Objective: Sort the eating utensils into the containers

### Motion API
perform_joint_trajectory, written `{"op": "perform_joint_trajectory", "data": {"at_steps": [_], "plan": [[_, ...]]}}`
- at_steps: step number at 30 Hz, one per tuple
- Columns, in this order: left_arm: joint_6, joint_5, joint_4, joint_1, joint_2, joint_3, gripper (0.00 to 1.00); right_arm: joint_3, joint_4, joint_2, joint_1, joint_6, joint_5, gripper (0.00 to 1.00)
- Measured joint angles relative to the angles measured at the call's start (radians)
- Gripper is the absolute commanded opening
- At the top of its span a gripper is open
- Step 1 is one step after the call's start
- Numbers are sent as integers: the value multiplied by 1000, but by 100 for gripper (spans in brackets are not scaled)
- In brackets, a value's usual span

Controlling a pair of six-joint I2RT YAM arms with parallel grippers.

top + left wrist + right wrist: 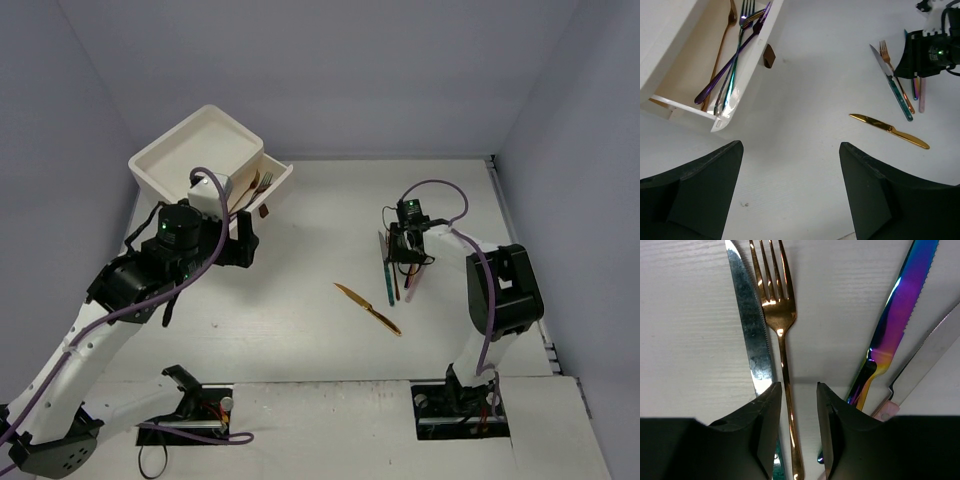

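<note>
The white cabinet [195, 150] lies at the back left with one drawer [278, 180] pulled out. In the left wrist view that drawer [685, 106] holds a purple fork [730, 65], a copper fork [720, 50] and other forks. My left gripper [791, 147] hovers open over bare table just in front of it. My right gripper [799, 386] is low over a group of utensils, its jaws open on either side of the copper fork's [777, 305] handle, with a gap still showing. A teal-handled knife [750, 315] lies left of the fork. A rainbow knife [900, 305] lies right of it.
A gold knife [368, 308] lies alone mid-table, between the two arms. A silver knife with a pink handle [930, 355] lies at the right of the group. The drawer's brown handle [769, 55] sticks out toward the table. Grey walls close the table at the back and sides.
</note>
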Motion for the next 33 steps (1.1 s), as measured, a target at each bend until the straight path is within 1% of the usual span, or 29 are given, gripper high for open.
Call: {"op": "perform_joint_trajectory", "data": {"at_steps": [4, 7, 10, 11, 13, 22, 25, 27, 30, 33], "plan": [[-29, 34, -12, 0, -25, -23, 75, 21, 0, 34, 0, -5, 19, 26], [-42, 55, -19, 0, -21, -29, 75, 31, 3, 45, 0, -7, 35, 22], [-51, 72, -21, 0, -15, -39, 75, 40, 7, 57, 0, -10, 51, 13], [-54, 75, -22, 0, -12, -41, 75, 46, 9, 62, 0, -11, 56, 7], [-66, 88, -22, 0, -4, -42, 75, 56, 17, 73, 0, -12, 63, 0], [-116, 160, -22, 0, 32, -41, 75, 77, 15, 77, 1, -25, 69, 0], [-136, 185, -19, -3, 54, -34, 75, 76, -11, 17, 7, -17, 48, 0], [-152, 198, -17, -11, 67, -25, 75, 76, -20, -64, 11, 3, 25, 0], [-174, 195, 8, -61, 90, -10, 75, 89, -23, -236, 50, 50, -8, 0], [-187, 185, 62, -145, 122, 7, 75, 131, 0, -380, 116, 114, -43, 0]]}}
